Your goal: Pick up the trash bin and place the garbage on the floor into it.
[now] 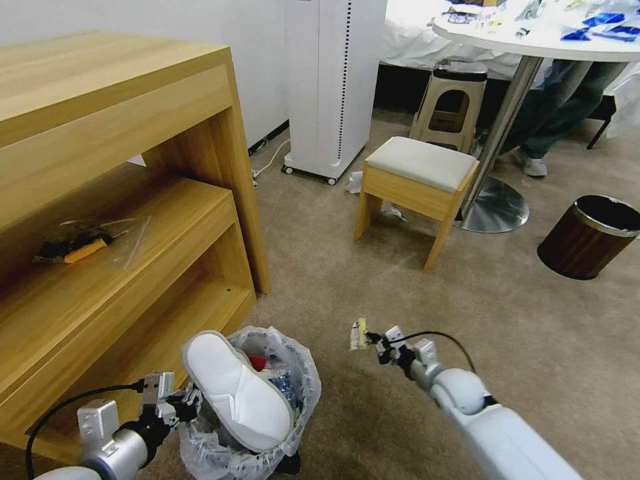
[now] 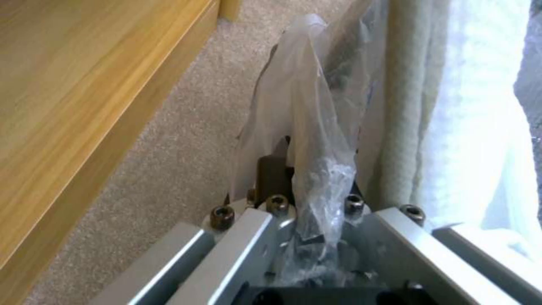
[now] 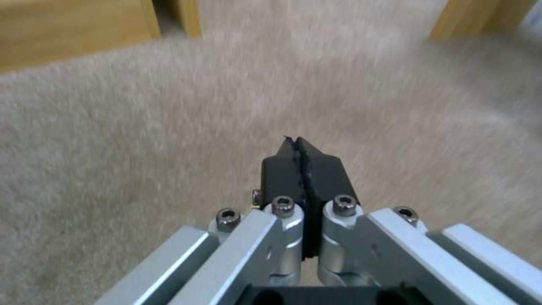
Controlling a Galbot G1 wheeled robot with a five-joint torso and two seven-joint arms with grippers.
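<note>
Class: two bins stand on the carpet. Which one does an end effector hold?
The small trash bin lined with a crinkly plastic bag, gripped at its rim by the left end effector. The brown wood-grain bin stands untouched farther off.

Floor [image 1: 400, 300]: beige-tan carpet, plain. Trash bin [image 1: 293, 393]: translucent white liner, crinkled; red and blue litter inside (items not identifiable). Slipper [image 1: 237, 390]: white, grey rim. Wrapper [image 1: 359, 333]: yellow-white. Shelf unit [image 1: 120, 167]: light wood grain. Second bin [image 1: 587, 237]: dark brown, silver rim.

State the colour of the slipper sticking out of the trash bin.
White; the slipper shows best in the head view, resting in the trash bin.
</note>
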